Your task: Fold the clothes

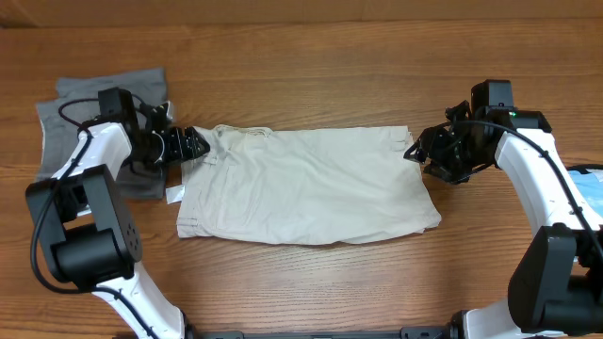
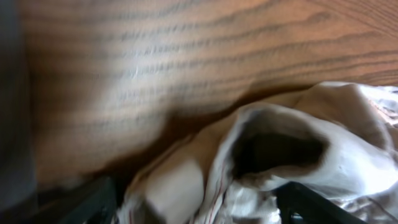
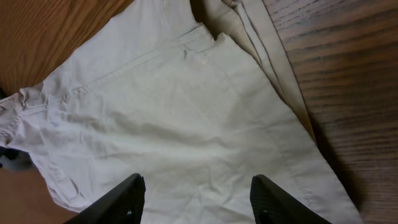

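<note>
On the table (image 1: 311, 56), the shorts (image 1: 301, 188) lie crosswise. My left gripper (image 1: 193, 143) and right gripper (image 1: 415, 151), both spread, sit at opposite ends.

Shorts (image 1: 306, 184): spread flat across the middle of the table (image 1: 330, 56). Second garment (image 1: 94, 99): on the table just beyond the shorts' left end, partly under the left arm. Further item (image 1: 588, 181): at the table's right edge, well apart from the shorts.
</note>
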